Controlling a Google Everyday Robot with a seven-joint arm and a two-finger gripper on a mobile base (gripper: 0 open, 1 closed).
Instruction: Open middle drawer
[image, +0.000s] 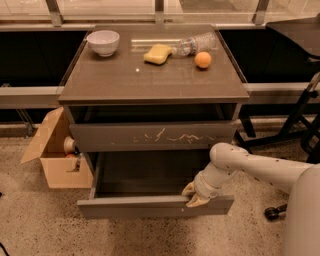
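1. Counts, cabinet top (150, 82): one white bowl (103, 42) at the back left, one yellow sponge (157, 53) near the middle, one clear plastic bottle (195, 44) lying on its side, one orange (202, 59) just in front of the bottle.
2. Drawers in view: two. The upper drawer (125, 136), its front marked with white scratches, stands slightly out from the cabinet.
3. The middle drawer (140, 206) sits below it, pulled well out, with its dark inside showing. Its plain front is the part nearest the camera.
4. One white arm (260, 170) reaches in from the right.
5. The gripper (194, 196) is at the top edge of the middle drawer's front, right of centre. It is closed narrow over that edge, one finger inside and one on the outer face.
6. One open cardboard box (55, 165) stands on the floor just left of the cabinet. Its contents are unclear.
7. Surface: brown, matte, faintly reflective.
8. Room: speckled beige floor (40, 220), a grey ledge (30, 95) behind, a black metal frame (300, 115) at right.
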